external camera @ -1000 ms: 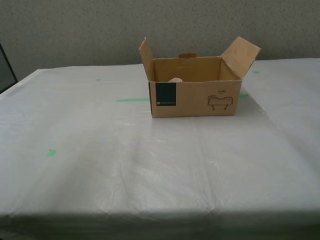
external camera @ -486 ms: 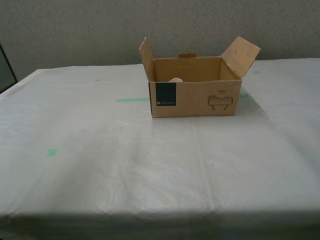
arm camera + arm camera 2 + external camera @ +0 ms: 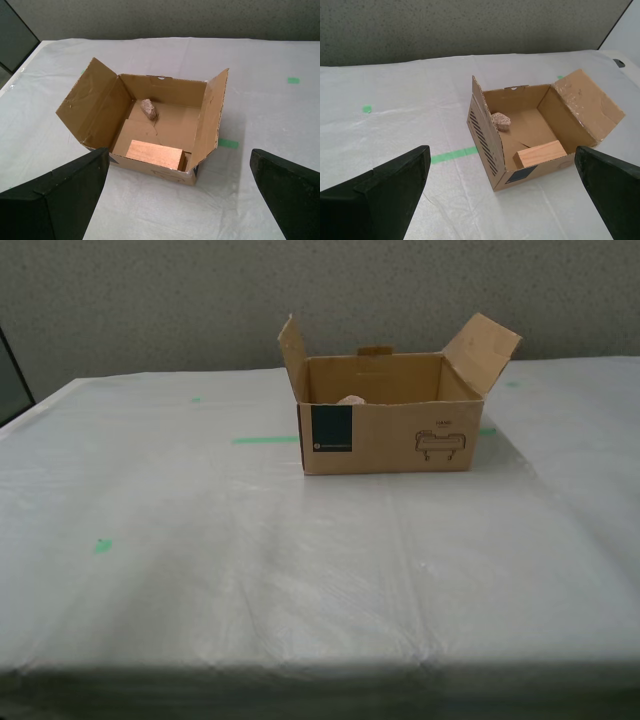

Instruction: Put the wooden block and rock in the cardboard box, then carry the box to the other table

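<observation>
Brown corrugated cardboard box (image 3: 385, 420), with a dark teal square label and a line drawing printed on its front wall, sits open on a whitish-grey, slightly wrinkled, sheet-like table (image 3: 300, 570). A strip of green tape (image 3: 265, 440) lies on the sheet, running up to the box's label end, and a small green mark (image 3: 103, 545) sits well apart from the box, nearer the camera. Inside the box, a pale tan rectangular block of plain wood (image 3: 154, 154) lies flat on the floor against the front wall, and a small rough pinkish-beige rock (image 3: 148, 109) rests near the back wall, apart from the block. Both side flaps stand open and tilted outward. My first gripper (image 3: 185, 200) hangs above and short of the box with its jaws spread wide, holding nothing. My second gripper (image 3: 505, 200) does likewise from the box's label end, also wide and empty. Neither touches the box. I judge the loading done, since both objects are inside. As this sheet-topped table appears to be the destination, the carry looks complete too, with little or nothing left to do.
</observation>
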{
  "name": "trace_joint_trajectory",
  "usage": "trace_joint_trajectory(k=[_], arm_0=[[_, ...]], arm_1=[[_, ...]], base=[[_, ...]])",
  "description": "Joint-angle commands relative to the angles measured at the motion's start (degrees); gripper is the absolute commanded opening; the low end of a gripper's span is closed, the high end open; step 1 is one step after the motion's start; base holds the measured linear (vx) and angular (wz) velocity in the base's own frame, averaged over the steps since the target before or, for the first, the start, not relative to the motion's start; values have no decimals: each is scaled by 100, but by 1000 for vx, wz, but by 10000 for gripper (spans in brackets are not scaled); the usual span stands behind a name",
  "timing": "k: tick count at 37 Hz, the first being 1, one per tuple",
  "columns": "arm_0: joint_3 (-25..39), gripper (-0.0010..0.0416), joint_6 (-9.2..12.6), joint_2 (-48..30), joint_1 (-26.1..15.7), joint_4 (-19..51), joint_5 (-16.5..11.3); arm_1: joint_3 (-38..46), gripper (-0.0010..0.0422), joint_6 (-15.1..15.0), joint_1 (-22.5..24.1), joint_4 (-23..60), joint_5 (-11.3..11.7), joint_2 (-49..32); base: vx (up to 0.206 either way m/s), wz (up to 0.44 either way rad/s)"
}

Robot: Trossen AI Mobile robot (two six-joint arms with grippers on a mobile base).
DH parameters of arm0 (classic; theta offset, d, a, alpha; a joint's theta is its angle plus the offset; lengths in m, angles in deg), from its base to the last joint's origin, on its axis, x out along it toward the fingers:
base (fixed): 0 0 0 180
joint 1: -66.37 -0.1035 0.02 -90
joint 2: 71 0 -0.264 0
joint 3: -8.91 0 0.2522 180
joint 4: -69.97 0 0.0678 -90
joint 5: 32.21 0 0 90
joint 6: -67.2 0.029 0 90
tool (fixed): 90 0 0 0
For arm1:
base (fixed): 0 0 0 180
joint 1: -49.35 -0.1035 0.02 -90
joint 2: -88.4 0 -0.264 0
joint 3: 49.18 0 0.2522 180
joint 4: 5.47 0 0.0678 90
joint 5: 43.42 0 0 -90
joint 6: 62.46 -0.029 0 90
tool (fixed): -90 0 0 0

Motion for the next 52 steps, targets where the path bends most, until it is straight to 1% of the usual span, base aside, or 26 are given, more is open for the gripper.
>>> trace_joint_trajectory(k=[1,52], arm_0=[[2,394,0,-2,-4,2,9],[2,394,0,-2,-4,2,9]], arm_1=[[9,396,-7,-2,-7,9,2],[9,396,-4,-2,-7,9,2]], base=[[0,0],[0,0]])
